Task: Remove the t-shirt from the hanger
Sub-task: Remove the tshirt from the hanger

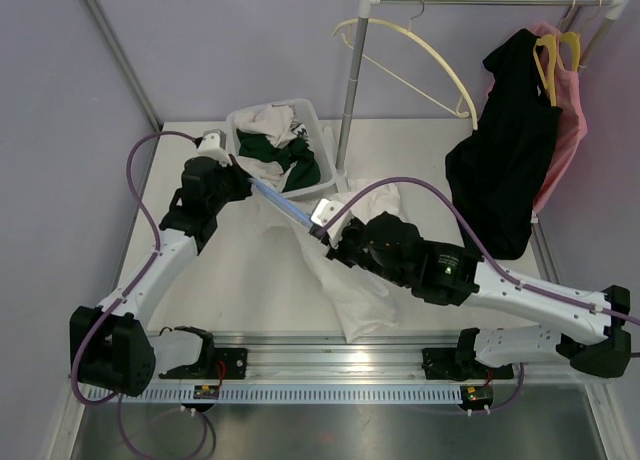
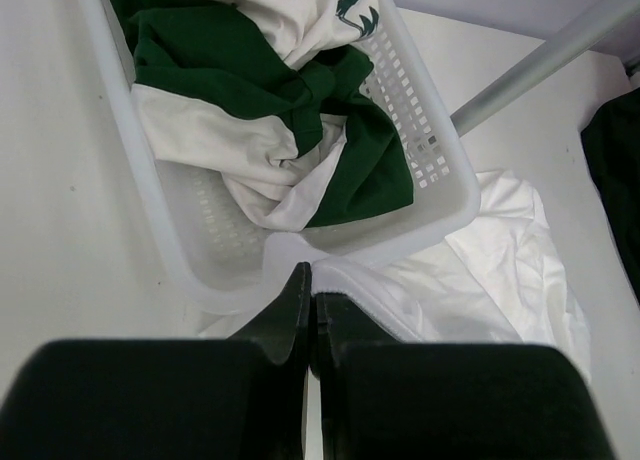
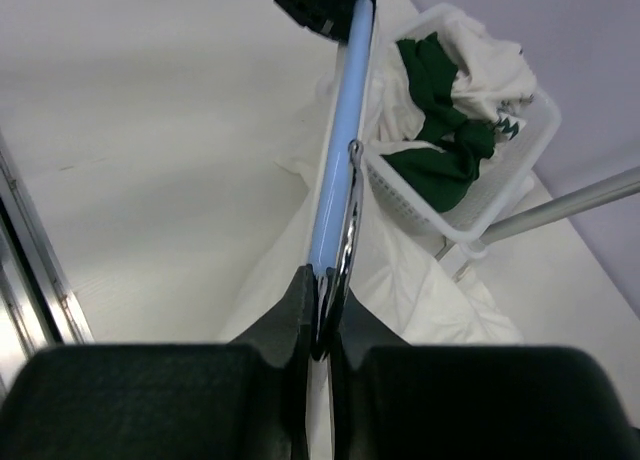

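A white t-shirt (image 1: 360, 280) hangs over the table between the arms; it also shows in the left wrist view (image 2: 500, 270) and the right wrist view (image 3: 420, 280). A light blue hanger (image 1: 285, 205) runs from one gripper to the other above it; its arm and metal hook show in the right wrist view (image 3: 335, 180). My right gripper (image 1: 325, 232) is shut on the hanger (image 3: 320, 280). My left gripper (image 1: 238, 175) is shut on the shirt's hemmed edge (image 2: 312, 298), next to the basket.
A white plastic basket (image 1: 318, 130) of green and white clothes stands at the back, also in the left wrist view (image 2: 440, 150). A rail post (image 1: 350, 90) rises beside it. A cream hanger (image 1: 420, 50), a black garment (image 1: 505, 150) and a pink one (image 1: 572, 120) hang at right.
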Robot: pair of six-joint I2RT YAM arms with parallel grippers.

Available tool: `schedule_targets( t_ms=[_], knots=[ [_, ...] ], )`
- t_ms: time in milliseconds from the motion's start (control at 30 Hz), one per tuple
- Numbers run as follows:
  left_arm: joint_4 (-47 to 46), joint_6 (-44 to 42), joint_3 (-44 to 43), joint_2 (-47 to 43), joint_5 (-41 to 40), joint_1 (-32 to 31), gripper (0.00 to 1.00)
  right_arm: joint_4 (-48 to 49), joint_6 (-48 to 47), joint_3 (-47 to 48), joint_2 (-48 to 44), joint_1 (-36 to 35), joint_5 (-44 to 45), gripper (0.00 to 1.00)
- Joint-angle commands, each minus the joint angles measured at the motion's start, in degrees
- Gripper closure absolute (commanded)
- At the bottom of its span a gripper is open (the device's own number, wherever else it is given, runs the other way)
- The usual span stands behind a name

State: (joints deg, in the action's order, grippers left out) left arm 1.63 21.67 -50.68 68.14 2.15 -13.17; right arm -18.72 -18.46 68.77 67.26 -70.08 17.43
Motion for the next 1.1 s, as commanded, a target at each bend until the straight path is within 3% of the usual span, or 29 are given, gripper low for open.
schedule_targets(
  t_ms=[0, 133, 300, 633, 833, 1067],
  knots=[
    [-1.8, 0.04, -3.73, 1.82, -3.39, 3.24, 1.0, 1.49, -0.18, -1.36, -6.88, -0.49, -1.08, 1.0],
    [-1.89, 0.48, -3.2, 1.21, -2.5, 3.59, 1.0, 4.39, 0.09, -2.5, -9.25, -0.49, 1.19, 1.0],
    [-7.16, 0.57, 1.35, -2.48, 1.96, 3.59, 1.0, 15.19, -0.88, -5.74, -11.54, -0.49, 8.57, 1.0],
    [-18.41, -0.92, 8.75, -9.86, 12.17, 2.19, 0.97, 33.65, 2.2, -10.5, -14.45, -0.49, 13.68, 1.0],
    [-20.52, -5.75, 10.77, -11.89, 12.79, -2.47, 0.91, 48.48, 0.97, -11.47, -9.62, -0.4, 19.65, 1.0],
    [-23.25, -14.1, 14.54, -15.75, 11.99, -9.85, 0.74, 57.38, -2.98, -10.32, -4.07, -0.49, 23.79, 1.0]
  ],
)
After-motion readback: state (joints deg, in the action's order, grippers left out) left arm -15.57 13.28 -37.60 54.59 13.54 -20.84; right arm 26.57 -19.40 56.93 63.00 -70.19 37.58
